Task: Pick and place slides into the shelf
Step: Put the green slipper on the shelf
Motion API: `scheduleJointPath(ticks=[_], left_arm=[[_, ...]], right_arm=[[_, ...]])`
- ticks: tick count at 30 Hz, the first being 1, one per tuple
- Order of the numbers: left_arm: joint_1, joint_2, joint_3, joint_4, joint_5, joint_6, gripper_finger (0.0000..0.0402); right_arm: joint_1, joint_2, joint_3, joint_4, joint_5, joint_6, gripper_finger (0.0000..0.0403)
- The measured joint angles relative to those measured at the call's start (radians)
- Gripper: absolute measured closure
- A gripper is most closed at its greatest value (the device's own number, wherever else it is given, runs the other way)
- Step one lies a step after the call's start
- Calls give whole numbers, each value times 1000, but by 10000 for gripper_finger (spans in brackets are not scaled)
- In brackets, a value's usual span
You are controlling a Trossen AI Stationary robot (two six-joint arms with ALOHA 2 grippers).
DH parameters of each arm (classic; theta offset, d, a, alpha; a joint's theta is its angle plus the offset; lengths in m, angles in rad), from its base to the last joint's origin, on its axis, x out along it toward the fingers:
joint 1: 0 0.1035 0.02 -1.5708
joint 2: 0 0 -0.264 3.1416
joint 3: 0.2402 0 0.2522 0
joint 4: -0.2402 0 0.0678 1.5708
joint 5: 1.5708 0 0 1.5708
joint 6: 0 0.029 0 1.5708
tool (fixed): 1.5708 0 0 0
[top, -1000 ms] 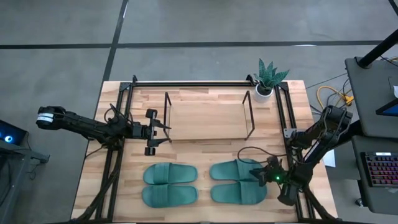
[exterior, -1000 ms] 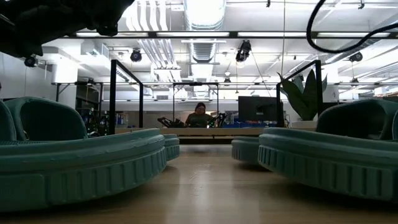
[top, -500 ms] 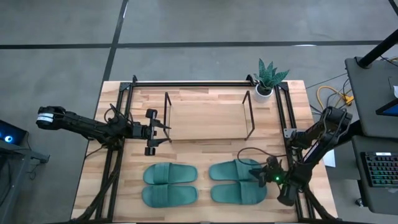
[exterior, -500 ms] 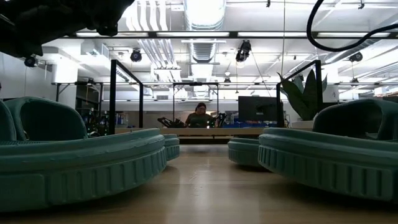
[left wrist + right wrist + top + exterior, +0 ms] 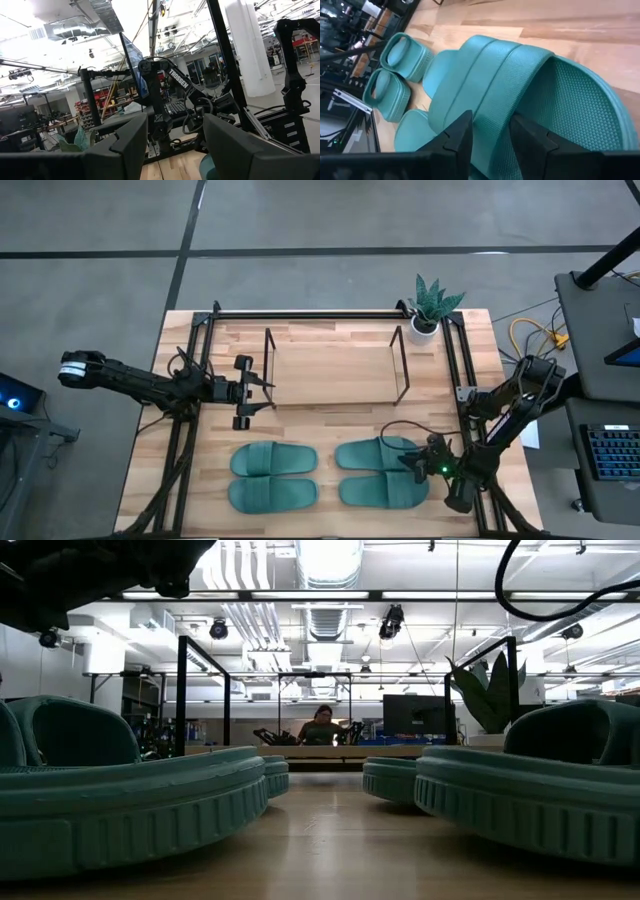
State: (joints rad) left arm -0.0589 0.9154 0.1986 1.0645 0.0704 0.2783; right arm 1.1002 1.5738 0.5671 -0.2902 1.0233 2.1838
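Four teal slides lie sole-down on the table's near half: a left pair [image 5: 273, 459] [image 5: 272, 495] and a right pair [image 5: 372, 455] [image 5: 383, 491]. The shelf [image 5: 335, 372], thin black rods on a light wood base, stands in the table's far middle. My right gripper [image 5: 413, 462] is at the right end of the far right slide, fingers a narrow gap apart over its strap [image 5: 490, 85]. My left gripper [image 5: 244, 392] hovers open just left of the shelf, touching nothing. The low view shows the near slides [image 5: 120, 805] [image 5: 530, 800] close up, with the far right slide [image 5: 392, 780] behind. My right gripper [image 5: 492, 125] meets the far right slide at its wide strap [image 5: 492, 107], near the slide's right end. It comes slanting down from the table's right, along the slide. The fingertips are hidden against the strap, so a pinch cannot be told. The slide rests sole-down on the table.
Black frame rails run along the table's left [image 5: 190, 440] and right [image 5: 465, 400] sides and far edge. A potted plant [image 5: 430, 308] stands at the far right corner. A cable loop [image 5: 395, 425] arcs over the right slides. A person [image 5: 322, 726] sits in the room beyond.
My right gripper has crept toward the table's left, and the far right slide has slid a little leftward along the table with it. The other slides and my left arm have kept still.
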Motion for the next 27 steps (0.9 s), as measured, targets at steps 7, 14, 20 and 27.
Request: scheduleJointPath(ticks=[7,14,20,27], left_arm=[[0,0,0,0,0,0,223],[0,0,0,0,0,0,223],[0,0,0,0,0,0,223],[0,0,0,0,0,0,223]], right_arm=[[-22,0,-5,17,4,-89,298],[-34,-1,-7,16,3,-115,331],[-60,-2,-7,14,3,-217,386],[-112,-16,17,18,23,-329,392]])
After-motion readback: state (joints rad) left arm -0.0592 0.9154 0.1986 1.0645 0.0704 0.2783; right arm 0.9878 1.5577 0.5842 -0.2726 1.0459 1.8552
